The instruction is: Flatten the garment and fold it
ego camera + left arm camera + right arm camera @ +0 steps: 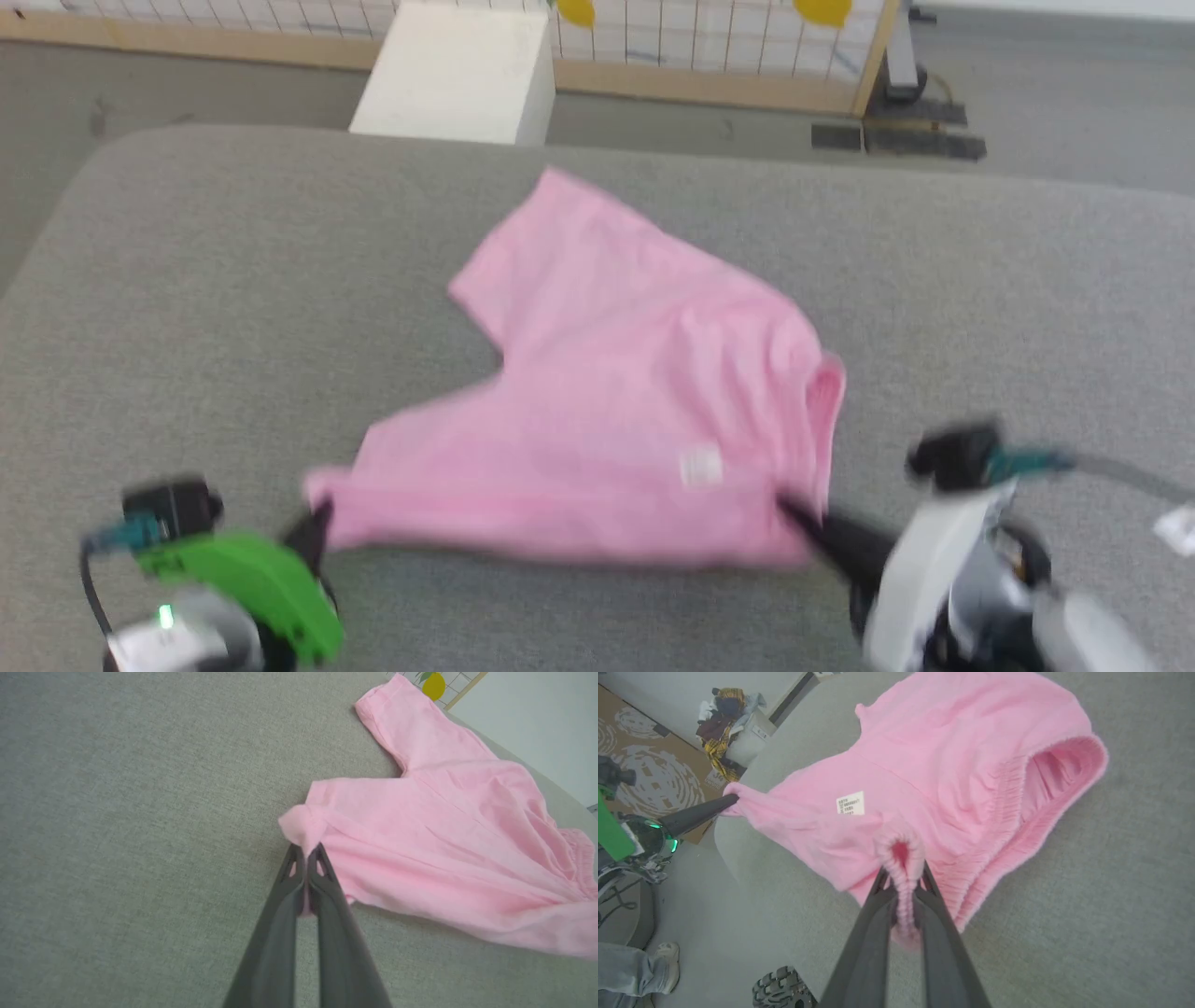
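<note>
While both arms reach in over the near edge of a wide grey woven-fabric cushion surface (187, 308), a light pink, thin, wrinkly cloth garment (607, 401) lies spread across the middle of that surface, mostly flat w/ soft folds. The left gripper (306, 851), two long dark fingers, sits over the surface's near-left part. Its jaws are pressed together, pinching a bunched corner of the garment. The right gripper (903, 872) sits over the surface's near-right part. Its jaws are almost closed, pinching the gathered elastic waistband (1008, 807), w/ a ruffle of it poking up btwn the fingers. The garment's near edge runs stretched btwn the two grips, w/ a shadow under it on the surface. A small white rectangular label (700, 467) on the cloth faces up, toward the surface's near-right. The waistband opening gapes toward the surface's right side. Beyond the surface's far edge stand a white box-shaped block (457, 70) on grey floor & a wooden-framed wire-grid fence (709, 47) w/ yellow shapes. On the floor off the surface's edge, right wrist view: a person's pale shoe (668, 954) & grey trouser leg. Head view is motion-blurred.
</note>
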